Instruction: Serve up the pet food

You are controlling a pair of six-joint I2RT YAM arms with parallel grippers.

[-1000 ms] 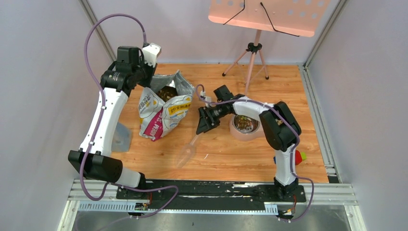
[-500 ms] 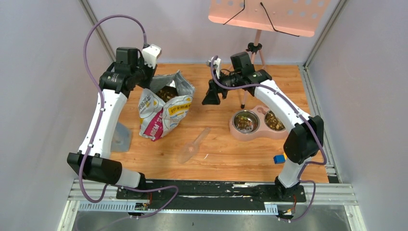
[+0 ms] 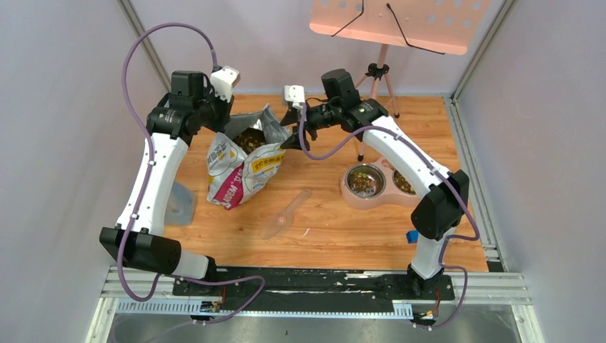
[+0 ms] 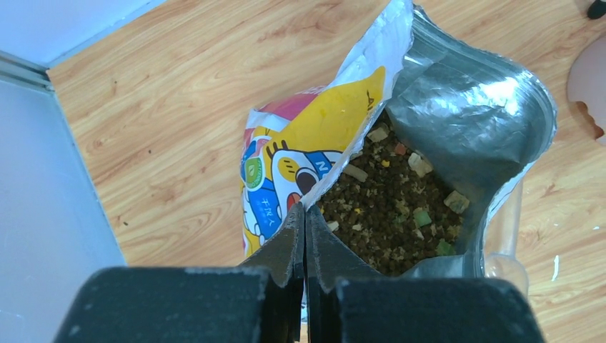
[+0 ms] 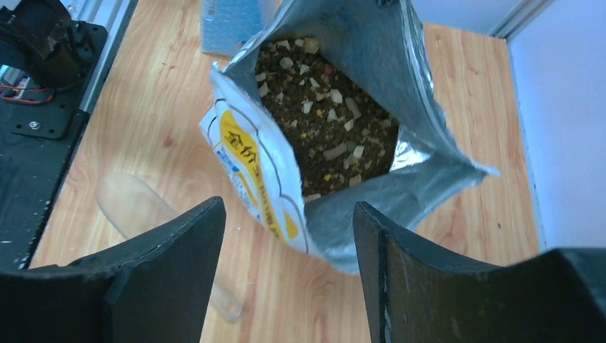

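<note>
Two dishes of the pink double bowl point(image 3: 371, 202) already hold kibble, and the change now is in the right arm. A second ago the right fingers point(image 3: 291, 137) hung low beside the left dish, over the handle of the clear scoop point(image 3: 286, 214). Half a second ago they had risen toward the back of the counter point(image 3: 343, 236). Now they have swung across to the 2 o'clock edge of the bag point(image 3: 243, 161).

They are spread wide and carry nothing. The wrist view shows the open mouth between them, not yet touched. The left fingers point(image 4: 305, 221) have not shifted: they are clenched on the bag's rim at about 11 o'clock, holding it open. The scoop lies empty on the counter at the bag's 5 o'clock, well apart from either arm.

Most of the pet food point(image 4: 386, 214) sits inside the bag, a dark loose mass flecked with paler bits; the served share lies at the bag's 3 o'clock.

With the scoop put down and both dishes filled, the serving itself looks finished. The right arm seems to be coming to deal with the bag, perhaps taking the opposite lip.
</note>
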